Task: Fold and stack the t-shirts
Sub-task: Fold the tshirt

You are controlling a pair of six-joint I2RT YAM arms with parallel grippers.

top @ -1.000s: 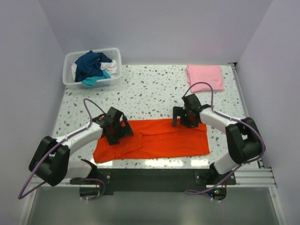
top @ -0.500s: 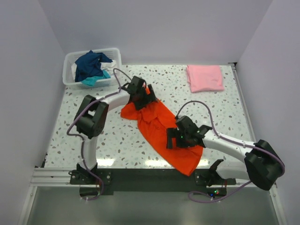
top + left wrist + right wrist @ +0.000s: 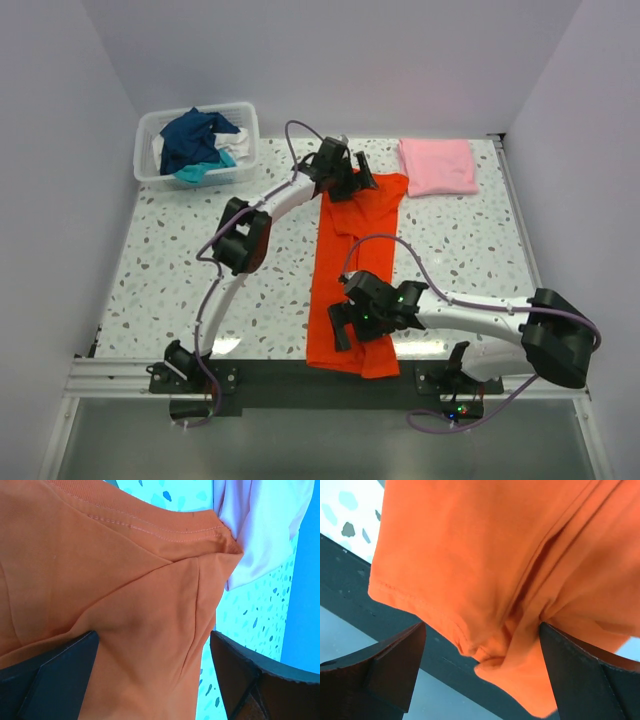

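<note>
1 orange-red shirt lay stretched near-to-far, mid-worktop. 1 pink shirt sat folded far right, touching its far corner. 1 basket far left, navy/teal/white heap inside. Both jaws gaped wide: left jaws over shirt's far end, right jaws over near end.

The bright orange-red cloth t-shirt runs past both wrist views' edges; in the translucent plastic basket, the white shirt lies mostly buried under the navy shirt.
</note>
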